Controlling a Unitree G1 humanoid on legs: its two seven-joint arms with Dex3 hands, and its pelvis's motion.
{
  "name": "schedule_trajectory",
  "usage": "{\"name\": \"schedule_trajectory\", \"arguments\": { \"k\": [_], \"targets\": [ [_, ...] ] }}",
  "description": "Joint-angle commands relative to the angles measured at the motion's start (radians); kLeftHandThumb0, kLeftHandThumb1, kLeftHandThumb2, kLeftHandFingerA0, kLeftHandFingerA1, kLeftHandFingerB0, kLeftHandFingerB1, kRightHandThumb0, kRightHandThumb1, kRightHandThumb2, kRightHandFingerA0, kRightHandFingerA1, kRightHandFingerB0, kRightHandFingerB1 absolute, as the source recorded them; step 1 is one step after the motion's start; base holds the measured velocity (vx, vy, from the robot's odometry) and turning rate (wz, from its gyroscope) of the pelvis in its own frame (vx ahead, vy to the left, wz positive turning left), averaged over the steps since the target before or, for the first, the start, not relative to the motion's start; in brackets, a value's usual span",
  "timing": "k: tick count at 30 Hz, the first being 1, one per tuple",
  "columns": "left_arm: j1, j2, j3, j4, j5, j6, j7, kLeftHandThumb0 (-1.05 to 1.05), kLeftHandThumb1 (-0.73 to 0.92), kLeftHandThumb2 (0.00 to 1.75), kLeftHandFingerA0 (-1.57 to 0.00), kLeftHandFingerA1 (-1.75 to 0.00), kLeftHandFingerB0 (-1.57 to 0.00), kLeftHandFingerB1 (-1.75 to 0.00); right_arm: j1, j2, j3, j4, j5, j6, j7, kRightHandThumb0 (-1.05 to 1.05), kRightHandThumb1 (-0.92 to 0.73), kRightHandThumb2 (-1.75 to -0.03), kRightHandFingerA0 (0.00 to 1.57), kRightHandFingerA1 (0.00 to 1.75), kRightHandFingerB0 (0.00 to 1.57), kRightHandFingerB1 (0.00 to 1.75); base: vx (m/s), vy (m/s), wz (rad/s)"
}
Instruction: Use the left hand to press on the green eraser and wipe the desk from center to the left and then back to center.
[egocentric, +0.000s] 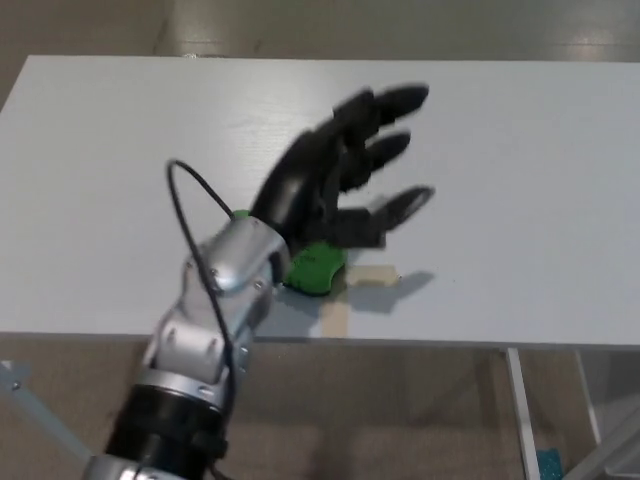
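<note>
Your left hand (335, 170) is raised over the white counter (520, 180), fingers (400, 98) spread apart, holding nothing. Green eraser (315, 268) sits near the counter's front edge, mostly hidden under the wrist. Right hand out of frame.

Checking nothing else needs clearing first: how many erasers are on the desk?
1. The green eraser lies near the front edge of the white desk, mostly covered by the left robot hand raised above it. Anything directly under the arm would be hidden.
</note>
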Motion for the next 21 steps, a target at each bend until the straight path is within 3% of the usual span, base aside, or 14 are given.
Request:
{"name": "schedule_trajectory", "arguments": {
  "k": [1, 4, 6, 10, 11, 13, 17, 18, 21],
  "targets": [
    [0.171, 0.294, 0.003, -0.722, -0.408, 0.254, -0.384, -0.86, 0.55, 0.88, -0.16, -0.12, -0.04, -0.38, 0.024, -0.007, -0.003, -0.004, 0.020, 0.021, 0.037, -0.42, -0.76, -0.63, 0.80, 0.62, 0.63, 0.40, 0.00, 0.000, 0.00],
    [0.308, 0.397, 0.040, -0.865, -0.496, 0.221, -0.452, -0.79, 0.46, 0.82, -0.06, -0.16, -0.08, -0.37, 0.023, -0.016, 0.000, 0.002, 0.011, 0.013, 0.035, -0.41, -0.77, -0.63, 0.79, 0.63, 0.61, 0.39, 0.00, 0.000, 0.00],
    [0.529, 0.502, 0.129, -0.957, -0.570, 0.169, -0.556, -0.72, 0.44, 0.80, -0.08, -0.22, -0.07, -0.35, 0.026, -0.024, 0.001, 0.011, 0.006, 0.012, 0.034, -0.41, -0.76, -0.63, 0.79, 0.61, 0.59, 0.38, 0.00, 0.000, 0.00],
    [0.789, 0.557, 0.236, -0.975, -0.618, 0.131, -0.656, -0.71, 0.44, 0.76, -0.10, -0.35, -0.07, -0.35, 0.029, -0.025, -0.007, 0.019, 0.014, 0.021, 0.033, -0.42, -0.76, -0.63, 0.79, 0.60, 0.58, 0.38, 0.00, 0.000, 0.00],
    [0.903, 0.557, 0.292, -0.968, -0.630, 0.126, -0.688, -0.34, 0.20, 0.83, 0.00, -0.47, -0.04, -0.50, 0.028, -0.025, -0.005, 0.025, 0.010, 0.026, 0.028, -0.42, -0.76, -0.63, 0.79, 0.61, 0.57, 0.37, 0.00, 0.000, 0.00],
    [1.089, 0.546, 0.395, -0.939, -0.658, 0.133, -0.734, -0.30, 0.19, 0.82, -0.06, -0.50, -0.09, -0.51, 0.029, -0.027, 0.001, 0.040, -0.004, 0.025, 0.014, -0.42, -0.76, -0.63, 0.79, 0.60, 0.57, 0.37, 0.00, 0.000, 0.00],
    [1.227, 0.517, 0.469, -0.868, -0.676, 0.117, -0.774, -0.29, 0.18, 0.82, -0.07, -0.50, -0.10, -0.52, 0.037, -0.031, 0.005, 0.049, -0.010, 0.017, 0.014, -0.43, -0.76, -0.63, 0.79, 0.60, 0.57, 0.37, 0.00, 0.000, 0.00],
    [1.249, 0.489, 0.485, -0.811, -0.653, 0.059, -0.786, -0.61, 0.44, 0.54, -0.29, -0.31, -0.24, -0.33, 0.039, -0.031, 0.000, 0.047, 0.002, 0.022, 0.029, -0.43, -0.76, -0.63, 0.79, 0.59, 0.55, 0.37, 0.00, 0.000, 0.00],
    [1.284, 0.452, 0.521, -0.623, -0.528, -0.092, -0.771, -0.67, 0.39, 0.69, -0.27, -0.39, -0.23, -0.39, 0.045, -0.033, -0.012, 0.047, 0.025, 0.034, 0.055, -0.43, -0.75, -0.63, 0.77, 0.58, 0.53, 0.36, 0.00, 0.000, 0.00]
  ]
}}
